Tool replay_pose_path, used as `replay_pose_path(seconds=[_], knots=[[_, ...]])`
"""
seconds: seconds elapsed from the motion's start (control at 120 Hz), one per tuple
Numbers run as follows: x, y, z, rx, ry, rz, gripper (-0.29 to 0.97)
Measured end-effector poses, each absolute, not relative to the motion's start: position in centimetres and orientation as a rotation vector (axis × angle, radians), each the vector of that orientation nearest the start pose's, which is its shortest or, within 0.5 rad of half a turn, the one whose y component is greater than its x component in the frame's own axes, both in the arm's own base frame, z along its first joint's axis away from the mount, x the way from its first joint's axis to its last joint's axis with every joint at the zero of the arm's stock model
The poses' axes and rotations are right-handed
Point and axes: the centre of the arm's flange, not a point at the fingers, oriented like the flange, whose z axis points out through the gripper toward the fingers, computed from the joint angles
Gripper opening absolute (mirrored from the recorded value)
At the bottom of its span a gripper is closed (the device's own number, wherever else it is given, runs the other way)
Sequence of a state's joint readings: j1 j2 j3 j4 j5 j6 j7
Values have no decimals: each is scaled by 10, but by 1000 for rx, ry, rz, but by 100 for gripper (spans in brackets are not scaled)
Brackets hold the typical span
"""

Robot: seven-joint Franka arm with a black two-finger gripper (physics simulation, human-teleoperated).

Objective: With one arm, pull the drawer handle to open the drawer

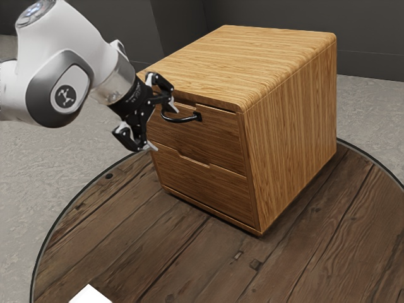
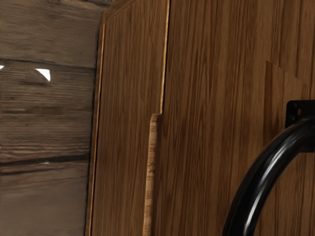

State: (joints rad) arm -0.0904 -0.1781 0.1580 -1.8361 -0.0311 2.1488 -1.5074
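Drawer (image 1: 202, 136) looks shut. Gripper (image 1: 159, 123) open beside handle (image 1: 183, 118), not gripping it. Grasp & pull remain, so task barely begun.

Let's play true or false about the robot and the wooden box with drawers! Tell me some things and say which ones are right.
1. The cabinet is wooden. True.
2. The handle is red. False: it is black.
3. The handle is on the upper drawer. True.
4. The hand is open, at the handle's end. True.
5. The upper drawer is pulled far out. False: its front sits about level with the lower drawer.
6. The cabinet stands on a glass table. False: the table is made of dark wooden planks.
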Motion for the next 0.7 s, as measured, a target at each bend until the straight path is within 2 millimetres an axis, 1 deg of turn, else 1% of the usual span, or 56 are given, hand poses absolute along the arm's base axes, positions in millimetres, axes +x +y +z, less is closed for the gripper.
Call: replay_pose_path(seconds=[0.1,0.217,0.367,0.483,0.583,0.7], knots=[[542,38,651,1917,1955,453,68],[542,39,649,1908,1965,447,67],[540,41,646,1896,1980,439,58],[538,40,647,1893,1983,435,45],[535,40,649,1888,1985,436,31],[520,43,657,1876,1984,438,12]])
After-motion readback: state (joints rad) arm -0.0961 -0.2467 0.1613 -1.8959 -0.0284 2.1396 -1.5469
